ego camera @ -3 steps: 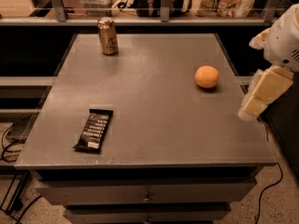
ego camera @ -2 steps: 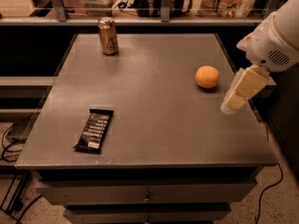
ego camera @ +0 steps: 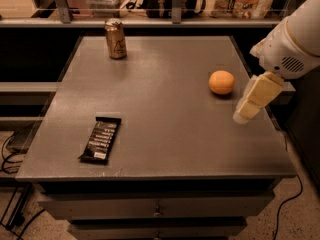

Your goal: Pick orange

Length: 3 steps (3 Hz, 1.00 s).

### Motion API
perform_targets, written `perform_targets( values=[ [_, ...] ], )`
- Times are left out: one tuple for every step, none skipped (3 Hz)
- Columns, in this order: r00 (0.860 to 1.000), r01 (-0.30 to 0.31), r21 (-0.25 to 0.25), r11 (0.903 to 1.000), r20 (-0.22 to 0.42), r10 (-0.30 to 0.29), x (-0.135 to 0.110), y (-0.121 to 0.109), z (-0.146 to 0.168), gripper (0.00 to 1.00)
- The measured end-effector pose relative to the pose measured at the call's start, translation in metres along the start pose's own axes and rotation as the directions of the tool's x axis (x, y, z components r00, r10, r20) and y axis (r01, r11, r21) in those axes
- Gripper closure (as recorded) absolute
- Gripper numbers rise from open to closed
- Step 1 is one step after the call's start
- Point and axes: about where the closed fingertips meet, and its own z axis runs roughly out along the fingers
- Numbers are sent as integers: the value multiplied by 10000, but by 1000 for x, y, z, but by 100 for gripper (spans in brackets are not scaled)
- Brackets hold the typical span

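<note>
The orange (ego camera: 221, 82) is a small round orange fruit resting on the right part of the grey table (ego camera: 165, 104). My gripper (ego camera: 243, 115) hangs from the white arm at the right edge of the view. It points down and to the left, just right of and slightly nearer than the orange, above the table surface. It holds nothing that I can see.
A gold drink can (ego camera: 115, 39) stands at the table's far left. A black snack bar wrapper (ego camera: 101, 139) lies at the front left. A shelf with bags and boxes runs behind the table. Cables lie on the floor at the left.
My arm has swung in from the right edge toward the left, bringing the gripper closer to the orange. The orange, can and snack bar have not moved.
</note>
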Motion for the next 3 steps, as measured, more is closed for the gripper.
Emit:
perform_targets(
  values=[
    [9955, -463, -146, 9988, 817, 473, -12, -9, 24, 0],
    [9789, -1046, -253, 9942, 1739, 1074, -28, -32, 60, 0],
    [9615, -1545, -211, 9878, 2268, 1552, -35, -56, 86, 0]
  ],
)
